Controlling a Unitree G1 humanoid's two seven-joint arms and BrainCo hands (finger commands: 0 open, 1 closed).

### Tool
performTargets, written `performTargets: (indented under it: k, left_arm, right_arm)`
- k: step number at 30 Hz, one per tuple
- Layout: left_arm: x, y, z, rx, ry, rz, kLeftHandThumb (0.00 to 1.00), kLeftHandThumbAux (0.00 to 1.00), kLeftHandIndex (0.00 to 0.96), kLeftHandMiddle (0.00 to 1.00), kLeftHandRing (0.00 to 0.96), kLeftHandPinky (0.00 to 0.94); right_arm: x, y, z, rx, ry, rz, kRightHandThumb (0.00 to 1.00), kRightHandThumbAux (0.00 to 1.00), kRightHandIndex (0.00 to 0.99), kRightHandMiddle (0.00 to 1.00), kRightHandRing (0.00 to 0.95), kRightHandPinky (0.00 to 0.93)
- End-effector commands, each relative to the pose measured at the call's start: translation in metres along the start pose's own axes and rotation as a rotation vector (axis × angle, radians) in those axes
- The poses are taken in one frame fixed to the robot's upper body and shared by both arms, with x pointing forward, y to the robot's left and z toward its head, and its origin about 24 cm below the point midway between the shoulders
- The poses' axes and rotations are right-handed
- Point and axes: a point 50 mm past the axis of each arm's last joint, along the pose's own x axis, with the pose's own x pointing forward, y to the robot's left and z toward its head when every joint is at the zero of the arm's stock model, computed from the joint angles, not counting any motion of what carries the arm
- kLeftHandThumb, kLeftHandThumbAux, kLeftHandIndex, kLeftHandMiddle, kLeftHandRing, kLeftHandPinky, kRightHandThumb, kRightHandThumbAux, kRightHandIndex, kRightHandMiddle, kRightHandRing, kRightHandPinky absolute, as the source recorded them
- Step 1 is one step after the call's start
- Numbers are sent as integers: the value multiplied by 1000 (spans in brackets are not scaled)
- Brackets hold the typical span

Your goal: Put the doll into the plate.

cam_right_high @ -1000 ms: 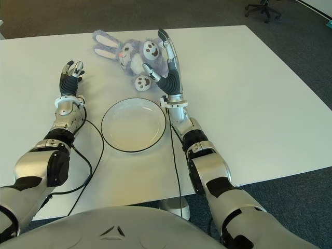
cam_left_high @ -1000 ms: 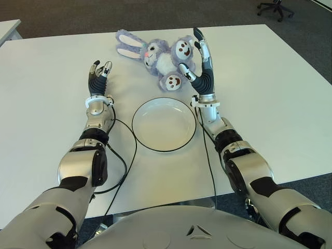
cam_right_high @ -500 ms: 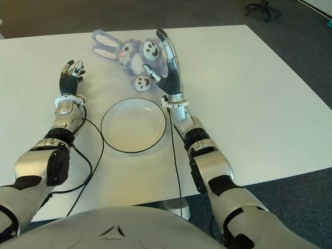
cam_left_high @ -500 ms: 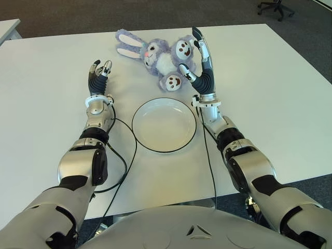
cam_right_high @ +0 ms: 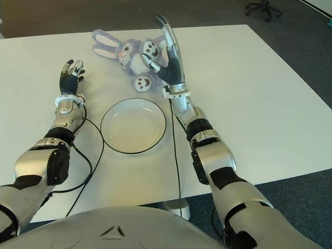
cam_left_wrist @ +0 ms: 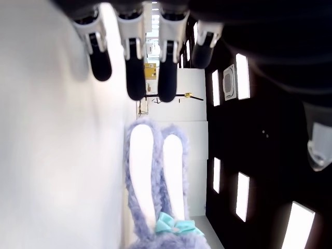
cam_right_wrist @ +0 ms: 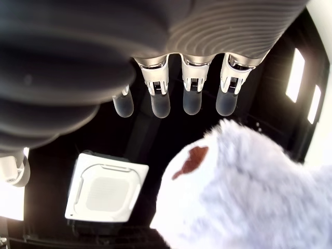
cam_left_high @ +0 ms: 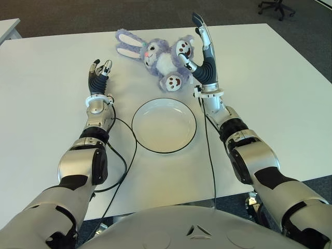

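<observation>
From the left eye, a white table (cam_left_high: 270, 93) carries a purple bunny doll (cam_left_high: 155, 54) lying on its back near the far edge, ears pointing toward the far left corner and feet toward the near right. A white plate (cam_left_high: 164, 124) with a dark rim sits nearer the robot, about midway along the table, and holds nothing. The right hand (cam_left_high: 203, 52) stands upright at the doll's right side, fingers stretched straight up and the thumb reaching in against the upper foot; it does not hold the doll. The left hand (cam_left_high: 98, 77) shows to the left of the plate and the doll, well apart from both, fingers loosely extended and empty. A black cable (cam_left_high: 124, 155) runs along the table beside the left arm.

The right eye shows the same layout, with an office chair (cam_right_high: 262, 8) on the carpet past the far right corner.

In the left wrist view, the left hand's fingers (cam_left_wrist: 135, 57) hang straight and relaxed, with the doll's two long ears and a teal bow beyond them.

In the right wrist view, the right hand's fingers (cam_right_wrist: 192, 88) are extended above the doll's fluffy foot with its brown mark, not closed around it.
</observation>
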Motion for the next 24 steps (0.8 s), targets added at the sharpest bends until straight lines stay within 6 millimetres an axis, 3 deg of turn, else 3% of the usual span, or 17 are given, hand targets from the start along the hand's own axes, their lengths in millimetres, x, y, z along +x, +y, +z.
performTargets:
  k: [1,24]
  left_arm:
    - [-25,5,-51,21,220,7,0,441,114,247,237,193]
    - [-24,5,-50,2,217,10,0,419,112,258,266,236]
  right_arm:
    - [1,1,-2,-40,5,19,304,348,0,0,0,0]
    - [9,-2,-2,-95,-20,17,299,339,0,0,0,0]
